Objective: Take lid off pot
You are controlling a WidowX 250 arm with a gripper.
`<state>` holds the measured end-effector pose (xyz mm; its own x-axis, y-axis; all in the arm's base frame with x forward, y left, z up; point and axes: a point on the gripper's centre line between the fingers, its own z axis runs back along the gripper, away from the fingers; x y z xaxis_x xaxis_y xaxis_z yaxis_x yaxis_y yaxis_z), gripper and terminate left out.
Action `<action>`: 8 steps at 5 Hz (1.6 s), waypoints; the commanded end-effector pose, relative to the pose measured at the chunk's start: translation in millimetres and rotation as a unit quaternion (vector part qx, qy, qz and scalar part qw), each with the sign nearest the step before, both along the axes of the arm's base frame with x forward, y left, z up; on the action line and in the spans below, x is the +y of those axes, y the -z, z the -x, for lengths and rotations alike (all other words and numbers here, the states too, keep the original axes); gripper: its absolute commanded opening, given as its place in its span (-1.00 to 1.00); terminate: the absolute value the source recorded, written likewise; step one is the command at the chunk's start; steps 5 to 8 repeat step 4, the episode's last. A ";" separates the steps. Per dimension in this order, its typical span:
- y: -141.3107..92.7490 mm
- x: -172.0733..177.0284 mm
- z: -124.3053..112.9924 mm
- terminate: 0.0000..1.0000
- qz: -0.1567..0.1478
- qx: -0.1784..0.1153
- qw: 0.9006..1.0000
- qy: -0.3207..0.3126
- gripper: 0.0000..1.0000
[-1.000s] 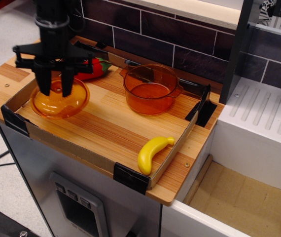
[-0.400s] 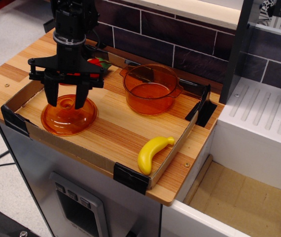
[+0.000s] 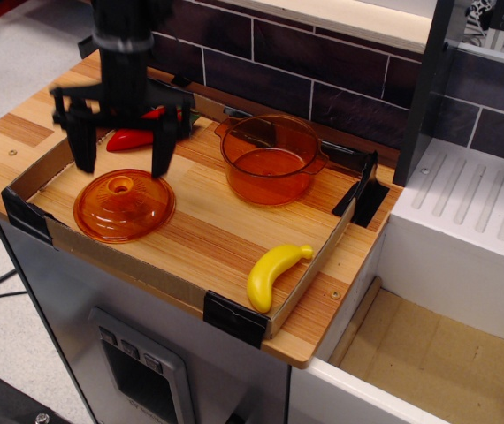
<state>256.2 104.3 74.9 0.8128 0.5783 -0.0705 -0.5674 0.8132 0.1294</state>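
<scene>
The lid (image 3: 124, 205), a shallow-domed disc of translucent orange plastic, lies flat on the wooden counter (image 3: 199, 234) at the left, apart from its pot. The black gripper (image 3: 121, 157) hovers just above it, spread wide and holding nothing. Right of them, the deep translucent orange pot (image 3: 270, 159) stands uncovered, so the removal looks finished.

Tool (image 3: 119, 159) higher, wider (lid (image 3: 124, 205) released)
</scene>
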 end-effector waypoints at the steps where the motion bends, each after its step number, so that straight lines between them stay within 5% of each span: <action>1: -90.1 -11.6 -5.1 -1.00 0.035 -0.107 0.993 -0.022 1.00; 3: -100.7 -19.7 -14.3 -1.00 0.045 -0.103 0.993 -0.044 1.00; 4: -100.7 -19.7 -14.3 1.00 0.045 -0.103 0.993 -0.044 1.00; 8: -100.7 -19.7 -14.3 1.00 0.045 -0.103 0.993 -0.044 1.00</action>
